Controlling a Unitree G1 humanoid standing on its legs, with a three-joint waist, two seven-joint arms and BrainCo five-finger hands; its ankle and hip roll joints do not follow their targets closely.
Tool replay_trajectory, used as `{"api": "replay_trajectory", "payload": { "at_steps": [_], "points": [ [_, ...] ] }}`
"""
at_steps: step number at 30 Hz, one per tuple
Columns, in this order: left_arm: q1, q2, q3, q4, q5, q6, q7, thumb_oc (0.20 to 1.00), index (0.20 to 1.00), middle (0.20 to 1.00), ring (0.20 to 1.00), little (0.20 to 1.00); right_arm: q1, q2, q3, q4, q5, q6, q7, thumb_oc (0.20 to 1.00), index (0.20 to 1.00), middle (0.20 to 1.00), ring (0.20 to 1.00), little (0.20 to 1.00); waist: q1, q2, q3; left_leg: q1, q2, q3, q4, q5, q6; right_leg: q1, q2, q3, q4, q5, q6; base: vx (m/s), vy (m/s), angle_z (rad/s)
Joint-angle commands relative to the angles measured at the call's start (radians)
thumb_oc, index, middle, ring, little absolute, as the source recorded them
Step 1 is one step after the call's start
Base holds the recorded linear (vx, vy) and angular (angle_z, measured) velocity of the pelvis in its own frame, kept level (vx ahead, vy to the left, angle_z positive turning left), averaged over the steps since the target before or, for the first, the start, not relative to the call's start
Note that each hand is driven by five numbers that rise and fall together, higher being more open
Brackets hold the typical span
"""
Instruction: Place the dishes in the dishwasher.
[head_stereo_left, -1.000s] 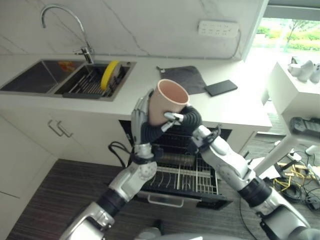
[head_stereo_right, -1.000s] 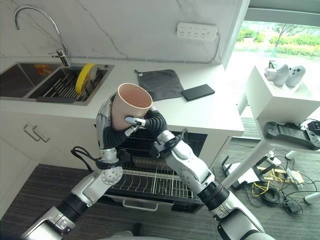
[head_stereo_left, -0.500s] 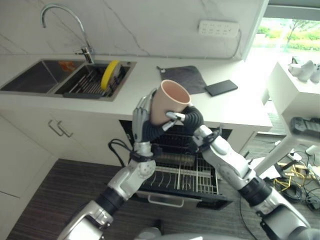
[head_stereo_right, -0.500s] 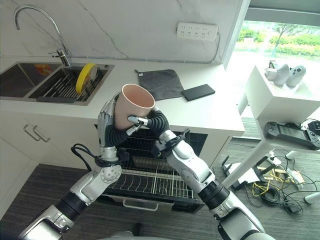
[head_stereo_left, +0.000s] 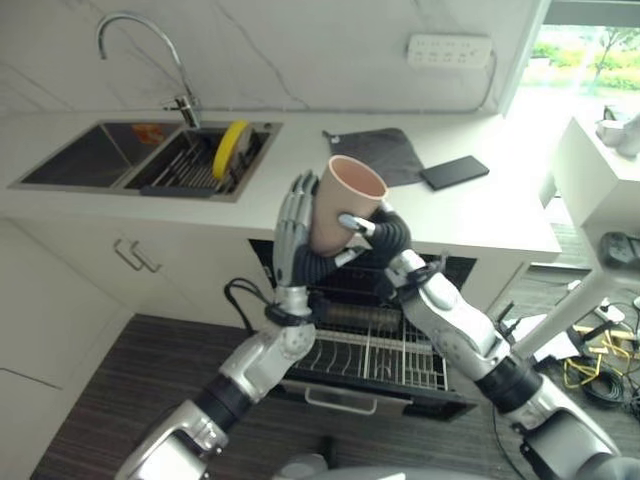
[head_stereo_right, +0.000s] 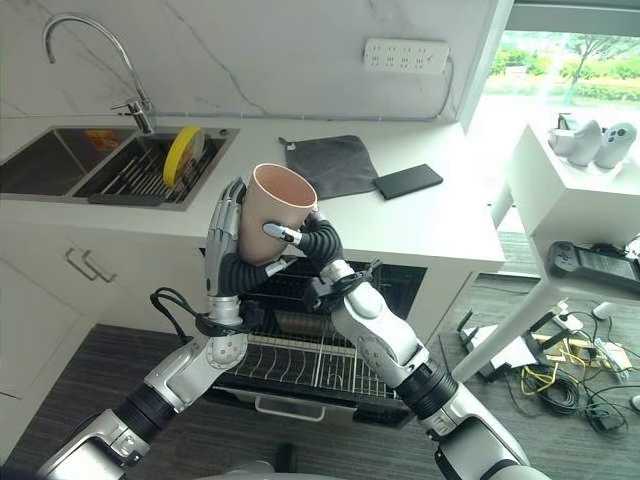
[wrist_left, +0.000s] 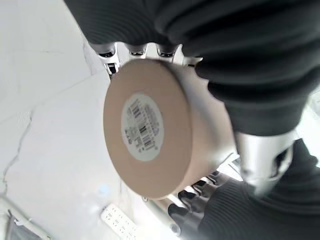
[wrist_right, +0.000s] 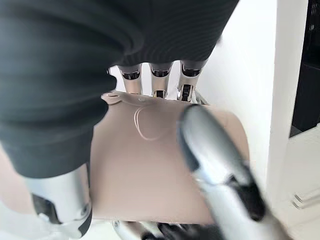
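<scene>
White marble counter (head_stereo_right: 440, 225); the right hand clasps the pink cup, the left hand (head_stereo_left: 296, 215) open beside it, seemingly above the dishwasher rack (head_stereo_right: 310, 360)

The two head views looked down from above, side by side, sharing the tabletop (head_stereo_left: 480, 215), the sink (head_stereo_left: 150, 160) and the open dishwasher (head_stereo_right: 300, 360) below. Each wrist view sat very close along its own hand, and both faced the same cup (wrist_left: 150, 130) from opposite sides.
</scene>
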Motion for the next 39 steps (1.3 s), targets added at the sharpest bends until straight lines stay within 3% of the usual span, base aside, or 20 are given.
{"api": "replay_trajectory", "payload": {
  "at_steps": [1, 21, 22, 24, 26, 27, 29, 31, 33, 35, 39],
  "points": [
    [-0.068, -0.011, -0.136, 0.034, 0.090, -0.024, -0.036, 1.000, 1.000, 1.000, 1.000, 1.000, -0.134, 0.118, -0.091, -0.040, 0.059, -0.173, -0.040, 0.200, 0.200, 0.200, 0.200, 0.200, 0.016, -0.019, 0.013, 0.101, 0.048, 0.056, 0.081, -0.185, -0.008, -0.071, -0.060, 0.029, 0.098, -0.007, 0.032, 0.00, 0.000, 0.00],
    [-0.004, 0.007, -0.028, 0.059, 0.046, 0.005, 0.041, 1.000, 1.000, 1.000, 1.000, 1.000, -0.015, 0.084, -0.232, -0.062, 0.067, -0.334, -0.066, 0.200, 0.200, 0.200, 0.200, 0.200, -0.009, -0.003, 0.011, 0.121, 0.063, 0.083, 0.039, -0.157, -0.015, -0.061, -0.061, 0.021, 0.080, 0.005, 0.033, 0.00, 0.000, 0.00],
    [0.011, 0.016, -0.009, 0.050, 0.022, 0.000, 0.013, 1.000, 1.000, 1.000, 1.000, 1.000, 0.007, 0.072, -0.245, -0.079, 0.060, -0.333, -0.060, 0.200, 0.200, 0.200, 0.200, 0.200, -0.012, -0.004, 0.009, 0.123, 0.064, 0.085, 0.036, -0.157, -0.017, -0.062, -0.059, 0.025, 0.075, 0.007, 0.034, 0.00, 0.000, 0.00],
    [0.048, 0.030, 0.037, 0.021, -0.038, -0.074, -0.057, 1.000, 1.000, 1.000, 1.000, 1.000, 0.067, 0.046, -0.274, -0.112, 0.055, -0.325, -0.028, 0.200, 0.200, 0.200, 0.200, 0.200, -0.020, -0.006, 0.009, 0.122, 0.069, 0.092, 0.038, -0.157, -0.018, -0.066, -0.057, 0.030, 0.067, 0.012, 0.035, -0.01, 0.023, -0.06],
    [0.104, 0.042, 0.071, -0.028, -0.130, -0.123, -0.257, 1.000, 1.000, 1.000, 1.000, 1.000, 0.147, 0.021, -0.308, -0.146, 0.051, -0.310, 0.025, 0.200, 0.200, 0.200, 0.200, 0.200, -0.031, -0.005, 0.010, 0.117, 0.075, 0.102, 0.048, -0.159, -0.019, -0.075, -0.054, 0.039, 0.067, 0.016, 0.037, -0.02, 0.046, -0.15],
    [0.130, 0.051, 0.074, -0.037, -0.217, -0.089, -0.418, 1.000, 1.000, 1.000, 1.000, 1.000, 0.187, 0.008, -0.325, -0.162, 0.053, -0.299, 0.045, 0.200, 0.200, 0.200, 0.200, 0.200, -0.040, -0.003, 0.013, 0.114, 0.077, 0.108, 0.054, -0.160, -0.019, -0.081, -0.053, 0.044, 0.068, 0.018, 0.038, -0.03, 0.053, -0.22],
    [0.179, 0.071, 0.074, -0.056, -0.286, -0.016, -0.578, 1.000, 1.000, 1.000, 1.000, 1.000, 0.249, -0.007, -0.357, -0.175, 0.073, -0.291, 0.092, 0.200, 0.200, 0.200, 0.200, 0.200, -0.052, 0.002, 0.016, 0.109, 0.081, 0.116, 0.062, -0.161, -0.019, -0.092, -0.053, 0.050, 0.071, 0.021, 0.044, -0.04, 0.056, -0.15],
    [0.218, 0.090, 0.079, -0.057, -0.335, 0.034, -0.676, 1.000, 1.000, 1.000, 1.000, 1.000, 0.291, -0.026, -0.376, -0.177, 0.076, -0.279, 0.127, 0.200, 0.200, 0.200, 0.200, 0.200, -0.062, 0.005, 0.017, 0.105, 0.083, 0.126, 0.070, -0.164, -0.017, -0.101, -0.054, 0.054, 0.073, 0.022, 0.046, -0.04, 0.061, -0.15],
    [0.249, 0.137, 0.081, -0.030, -0.375, 0.062, -0.822, 1.000, 1.000, 1.000, 1.000, 1.000, 0.320, -0.055, -0.403, -0.158, 0.054, -0.220, 0.169, 0.200, 0.200, 0.200, 0.200, 0.200, -0.078, 0.013, 0.022, 0.096, 0.084, 0.136, 0.092, -0.167, -0.018, -0.113, -0.057, 0.062, 0.076, 0.025, 0.051, -0.01, 0.092, -0.29],
    [0.270, 0.167, 0.091, -0.026, -0.378, 0.072, -0.915, 1.000, 1.000, 1.000, 1.000, 1.000, 0.339, -0.079, -0.412, -0.141, 0.006, -0.178, 0.209, 0.200, 0.200, 0.200, 0.200, 0.200, -0.085, 0.020, 0.027, 0.086, 0.084, 0.138, 0.111, -0.170, -0.019, -0.121, -0.061, 0.064, 0.079, 0.028, 0.054, 0.00, 0.095, -0.15],
    [0.258, 0.256, 0.109, -0.042, -0.335, 0.033, -1.043, 1.000, 1.000, 1.000, 1.000, 1.000, 0.329, -0.147, -0.406, -0.059, -0.055, -0.110, 0.268, 0.200, 0.200, 0.200, 0.200, 0.200, -0.087, 0.033, 0.050, 0.043, 0.081, 0.134, 0.158, -0.179, -0.016, -0.158, -0.083, 0.064, 0.092, 0.045, 0.065, 0.00, 0.071, -0.09]
  ]
}}
